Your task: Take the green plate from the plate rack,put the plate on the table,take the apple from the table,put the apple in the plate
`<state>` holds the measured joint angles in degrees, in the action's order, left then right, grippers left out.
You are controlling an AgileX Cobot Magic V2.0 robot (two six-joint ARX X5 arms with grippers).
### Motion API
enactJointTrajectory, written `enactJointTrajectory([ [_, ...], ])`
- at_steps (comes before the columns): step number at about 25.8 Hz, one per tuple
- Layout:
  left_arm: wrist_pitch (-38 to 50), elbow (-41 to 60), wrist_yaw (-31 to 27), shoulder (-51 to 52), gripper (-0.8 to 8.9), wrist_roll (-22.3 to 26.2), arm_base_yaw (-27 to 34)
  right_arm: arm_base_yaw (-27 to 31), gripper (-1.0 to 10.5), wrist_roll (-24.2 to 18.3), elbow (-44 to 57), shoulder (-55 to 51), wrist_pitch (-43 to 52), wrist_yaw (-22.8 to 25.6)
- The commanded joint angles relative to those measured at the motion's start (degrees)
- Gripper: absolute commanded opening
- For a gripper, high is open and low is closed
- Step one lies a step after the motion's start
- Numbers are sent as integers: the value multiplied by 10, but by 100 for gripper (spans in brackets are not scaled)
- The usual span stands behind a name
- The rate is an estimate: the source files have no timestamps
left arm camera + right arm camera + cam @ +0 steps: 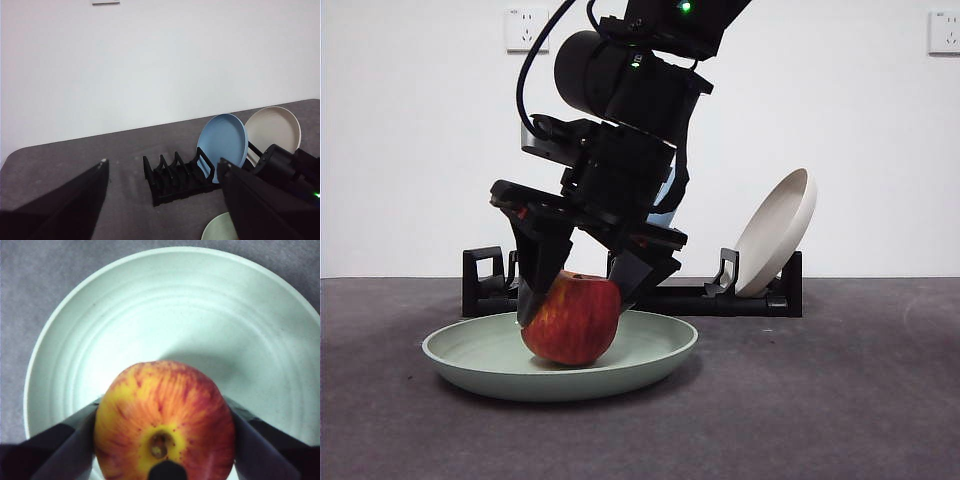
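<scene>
Two fingers (75,440) clamping apple (162,415), over green plate (175,315)

No readable text or labels anywhere.

light: bright, even | shadows: soft under green plate (650,365) | glare: plate centre | blur: near fingers (260,445) soft

Right gripper (575,300) fingers clamp apple (572,320); apple resting in green plate (650,362)
</scene>
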<state>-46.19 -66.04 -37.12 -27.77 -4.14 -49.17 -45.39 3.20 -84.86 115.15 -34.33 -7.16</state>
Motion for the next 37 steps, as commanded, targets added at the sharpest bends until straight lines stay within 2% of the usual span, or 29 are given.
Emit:
enactJointTrajectory([
  [1, -3, 2, -2, 2, 364, -5, 1, -2, 26, -1, 2, 19, -11, 29],
  [3, -6, 2, -2, 2, 364, -5, 1, -2, 139, -1, 2, 19, -9, 30],
  [7, -17, 2, -2, 2, 364, -7, 1, -1, 491, -1, 2, 18, -5, 30],
  [9, -19, 2, -2, 2, 364, -8, 1, 0, 575, -1, 2, 18, -5, 30],
  [18, -19, 2, -1, -1, 364, -8, 1, -1, 567, -1, 0, -11, -5, 30],
  [30, -14, 2, 0, -98, 362, -3, 1, 4, 559, -3, 0, -170, -50, 38],
  [33, -14, 2, 1, -138, 340, -1, 1, 6, 463, -5, 0, -209, -90, 69],
  [35, -10, 2, 6, -163, 339, 12, 1, 9, 343, -12, 0, -233, -117, 89],
  [36, -8, 2, 15, -174, 317, 20, 1, 11, 266, -15, 0, -243, -128, 92],
  [37, -5, 2, 29, -186, 230, 30, 1, 13, 167, -21, 0, -252, -138, 92],
])
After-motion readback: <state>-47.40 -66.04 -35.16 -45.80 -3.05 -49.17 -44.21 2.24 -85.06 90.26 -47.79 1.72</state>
